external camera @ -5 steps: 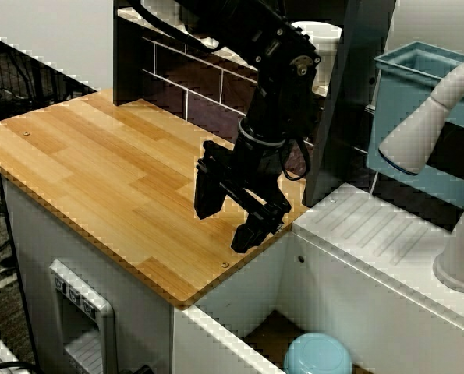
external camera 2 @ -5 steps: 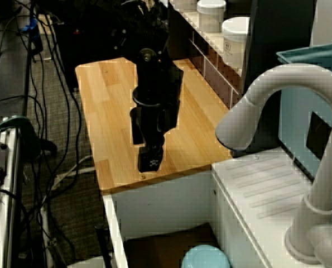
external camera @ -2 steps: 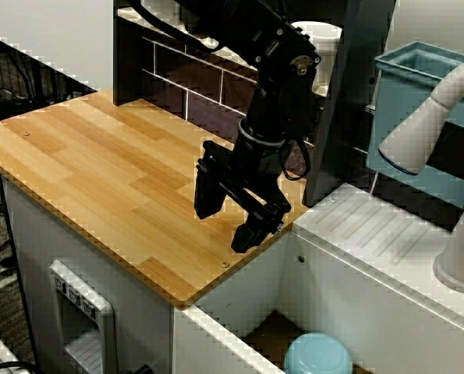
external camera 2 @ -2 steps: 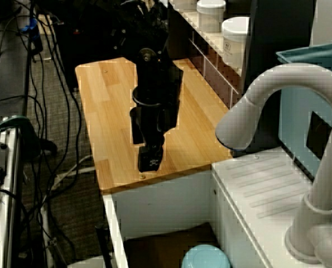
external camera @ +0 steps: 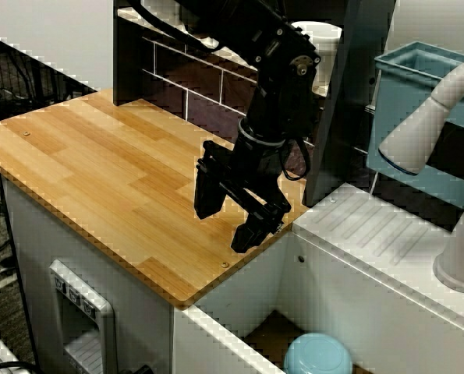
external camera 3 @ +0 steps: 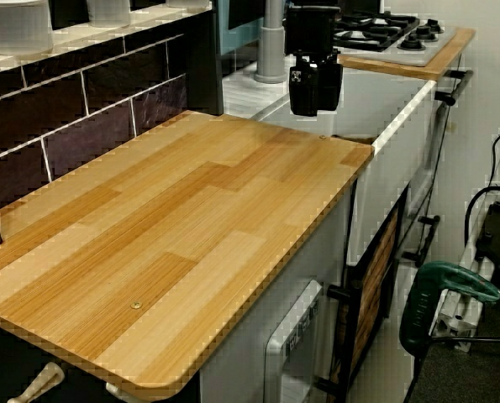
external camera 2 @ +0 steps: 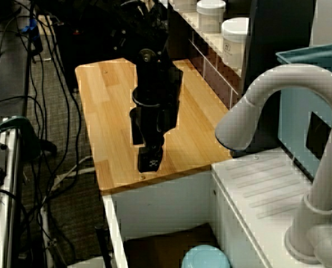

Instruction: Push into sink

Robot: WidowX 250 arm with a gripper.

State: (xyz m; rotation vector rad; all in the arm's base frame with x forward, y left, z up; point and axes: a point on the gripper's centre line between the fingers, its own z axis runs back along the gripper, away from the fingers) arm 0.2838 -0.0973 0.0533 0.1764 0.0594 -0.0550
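no readable text, jar labels (external camera 2: pixel 230 44) too small and blurred to read

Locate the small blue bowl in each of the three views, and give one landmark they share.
View from the front corner: blue bowl in the sink, bottom edge right of centre.
View from the faucet side: bowl at bottom centre.
View along the counter: bowl not visible.
Shared landmark: wooden countertop.

The black gripper (external camera: pixel 225 216) hangs open over the wooden counter (external camera: pixel 99 171), near its edge by the sink (external camera: pixel 309 312). A blue bowl (external camera: pixel 317 354) sits in the sink.
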